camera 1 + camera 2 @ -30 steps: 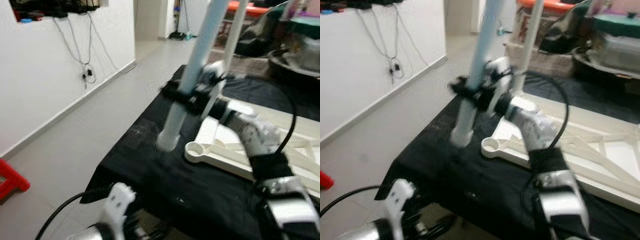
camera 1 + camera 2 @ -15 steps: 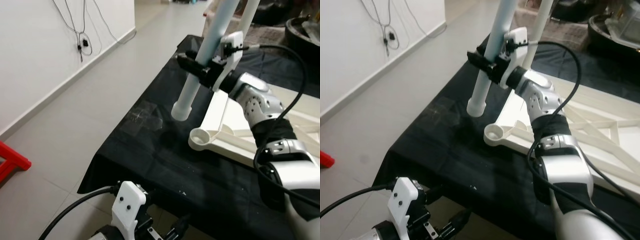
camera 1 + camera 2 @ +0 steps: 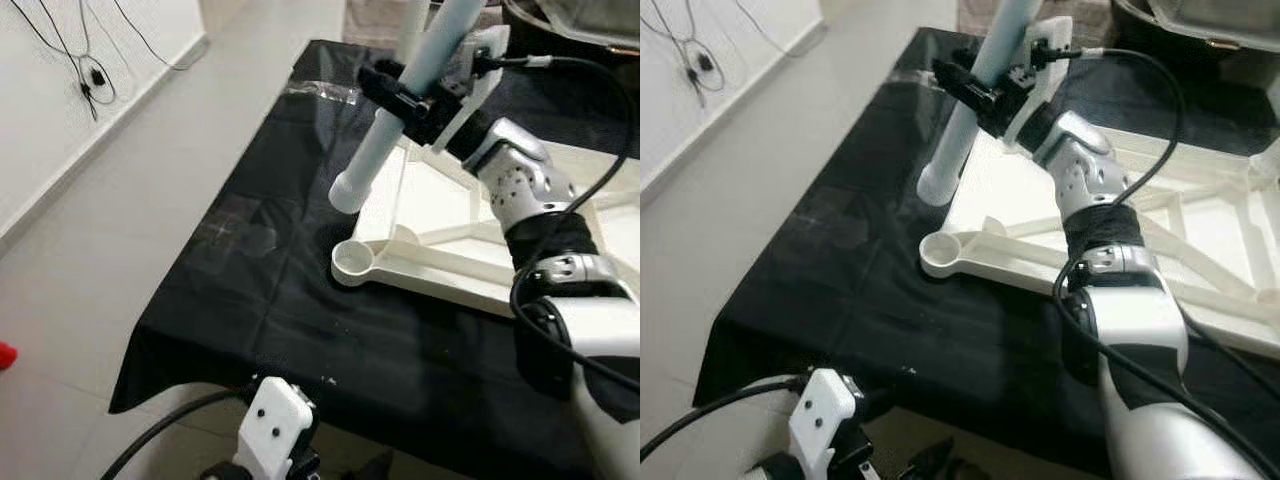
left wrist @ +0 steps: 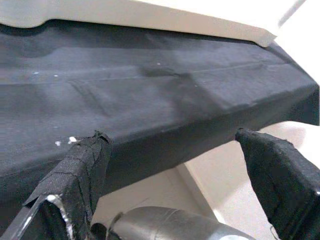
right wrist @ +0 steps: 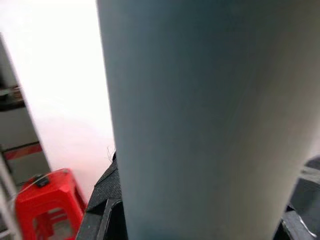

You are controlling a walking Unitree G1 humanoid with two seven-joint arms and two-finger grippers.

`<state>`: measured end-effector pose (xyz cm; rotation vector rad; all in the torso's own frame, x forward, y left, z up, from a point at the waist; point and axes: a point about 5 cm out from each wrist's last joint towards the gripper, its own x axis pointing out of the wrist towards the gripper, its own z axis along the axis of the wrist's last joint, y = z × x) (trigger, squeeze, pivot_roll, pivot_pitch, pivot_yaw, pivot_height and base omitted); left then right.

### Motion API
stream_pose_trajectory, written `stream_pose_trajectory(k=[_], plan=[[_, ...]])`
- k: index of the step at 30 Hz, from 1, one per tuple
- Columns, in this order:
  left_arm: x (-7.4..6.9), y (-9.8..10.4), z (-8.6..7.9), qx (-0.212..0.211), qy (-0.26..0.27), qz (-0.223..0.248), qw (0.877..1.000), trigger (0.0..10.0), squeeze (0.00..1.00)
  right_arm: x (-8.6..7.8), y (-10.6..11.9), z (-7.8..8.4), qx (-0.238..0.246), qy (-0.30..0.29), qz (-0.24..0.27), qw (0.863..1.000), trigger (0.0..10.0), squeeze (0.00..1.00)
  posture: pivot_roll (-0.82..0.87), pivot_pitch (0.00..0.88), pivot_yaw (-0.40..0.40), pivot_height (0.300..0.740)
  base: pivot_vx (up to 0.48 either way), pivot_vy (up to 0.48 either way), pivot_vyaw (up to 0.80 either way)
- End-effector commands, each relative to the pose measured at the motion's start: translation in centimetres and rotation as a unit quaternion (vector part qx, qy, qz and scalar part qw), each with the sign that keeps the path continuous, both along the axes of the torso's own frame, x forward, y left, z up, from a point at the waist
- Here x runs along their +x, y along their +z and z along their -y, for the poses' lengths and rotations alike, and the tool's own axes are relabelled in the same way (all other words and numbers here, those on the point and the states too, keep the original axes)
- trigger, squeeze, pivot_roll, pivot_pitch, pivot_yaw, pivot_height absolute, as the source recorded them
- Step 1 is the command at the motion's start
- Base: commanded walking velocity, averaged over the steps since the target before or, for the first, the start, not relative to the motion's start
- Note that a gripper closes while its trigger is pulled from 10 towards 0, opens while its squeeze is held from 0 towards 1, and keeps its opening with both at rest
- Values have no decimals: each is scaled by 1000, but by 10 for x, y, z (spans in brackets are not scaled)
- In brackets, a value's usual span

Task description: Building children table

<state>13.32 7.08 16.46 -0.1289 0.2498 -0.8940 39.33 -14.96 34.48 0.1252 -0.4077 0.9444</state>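
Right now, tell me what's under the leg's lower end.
Under the leg, gripped by the right end effector, lies the black cloth, beside the tabletop's corner socket. The table beneath is covered.

right gripper [image 3: 408, 92]: arm stretched forward, fingers clamped | left gripper [image 4: 172, 165]: low, fingers spread apart

Pale blue-white table leg [image 3: 385, 140], a long round tube, tilted, open lower end hanging just above the round corner socket [image 3: 352, 260] of the white plastic tabletop frame [image 3: 1200, 250], lying flat, ribbed underside up, on black cloth [image 3: 250, 250].
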Motion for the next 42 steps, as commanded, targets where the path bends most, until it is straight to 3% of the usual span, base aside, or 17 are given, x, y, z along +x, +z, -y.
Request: stream_pose_trajectory(k=[1, 15, 22, 24, 26, 29, 42], plan=[[-2, -5, -1, 9, 1, -12, 1000, 10000, 0, -1, 4, -4, -3, 13, 12, 1000, 10000, 0, 129, 238, -47, 740, 0, 0, 0], [1, -5, -3, 15, 4, -4, 1000, 10000, 0, -1, -3, 4, -20, 27, -1, 999, 10000, 0, 131, 250, -43, 740, 0, 0, -611], [4, -5, -5, 14, 20, 1, 1000, 10000, 0, -10, -13, -5, -73, 122, -1, 990, 10000, 0, 145, 258, -51, 740, 0, 0, 0], [4, -5, -5, 14, 20, 1, 1000, 10000, 0, -10, -13, -5, -73, 122, -1, 990, 10000, 0, 145, 258, -51, 740, 0, 0, 0], [3, -4, -6, 16, 25, 4, 1000, 10000, 0, -18, -18, -1, -91, 185, -7, 979, 10000, 0, 142, 260, -49, 740, 0, 0, 0], [3, -4, -6, 17, 24, 5, 1000, 10000, 0, -19, -19, 1, -95, 199, -12, 975, 10000, 0, 142, 262, -47, 740, 0, 0, 0], [2, -4, -6, 19, 23, 9, 1000, 10000, 0, -15, -34, 14, -141, 166, -31, 976, 10000, 0, 139, 264, -47, 740, 0, 0, 0]])
